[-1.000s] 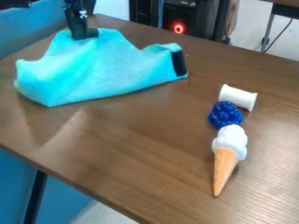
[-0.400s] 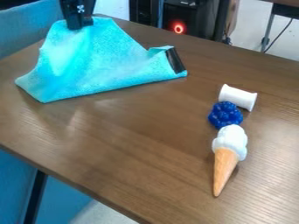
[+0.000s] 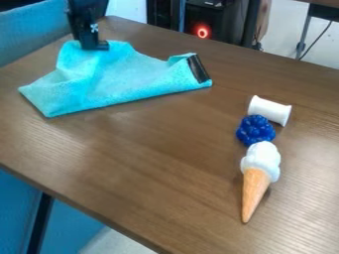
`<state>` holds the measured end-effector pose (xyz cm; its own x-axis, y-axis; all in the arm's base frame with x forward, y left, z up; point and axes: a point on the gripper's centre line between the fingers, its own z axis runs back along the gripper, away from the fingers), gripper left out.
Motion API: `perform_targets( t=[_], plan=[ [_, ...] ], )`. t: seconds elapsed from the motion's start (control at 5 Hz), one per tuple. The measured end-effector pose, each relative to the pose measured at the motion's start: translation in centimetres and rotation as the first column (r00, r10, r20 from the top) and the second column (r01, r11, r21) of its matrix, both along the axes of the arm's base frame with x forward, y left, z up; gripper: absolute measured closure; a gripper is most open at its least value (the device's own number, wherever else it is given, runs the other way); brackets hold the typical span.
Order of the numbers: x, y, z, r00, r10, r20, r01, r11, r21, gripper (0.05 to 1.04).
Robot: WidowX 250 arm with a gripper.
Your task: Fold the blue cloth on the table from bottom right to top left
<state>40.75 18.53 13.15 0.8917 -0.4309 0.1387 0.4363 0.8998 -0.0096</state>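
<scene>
Cataloguing: one irregular turquoise fabric cloth, likely light, limp, best pinched at its eleven-o'clock edge; there, one black angular gripper, opening and hold I cannot tell.

A: What has been moved?
B: The black, angular robot gripper was shifted up the view, then brought back down.
A: And the light-blue, soft fabric cloth?
B: Its upper part was drawn up into a tall peak, which has since been lowered. Its bulging left side has been narrowed to a flatter, pointed corner.
</scene>
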Motion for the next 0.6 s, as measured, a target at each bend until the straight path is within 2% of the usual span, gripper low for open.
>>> perform_targets(
  t=[0.2,0.4,0.6],
  plan=[
    [0.0,0.0,0.5,1.000,0.009,0.009,-0.009,1.000,0.004,0.200],
    [-0.4,-0.5,0.7,1.000,0.012,0.017,-0.012,1.000,-0.016,0.083],
    [-1.3,-0.8,4.1,0.997,0.021,0.079,-0.017,0.999,-0.041,0.083]
  ],
)
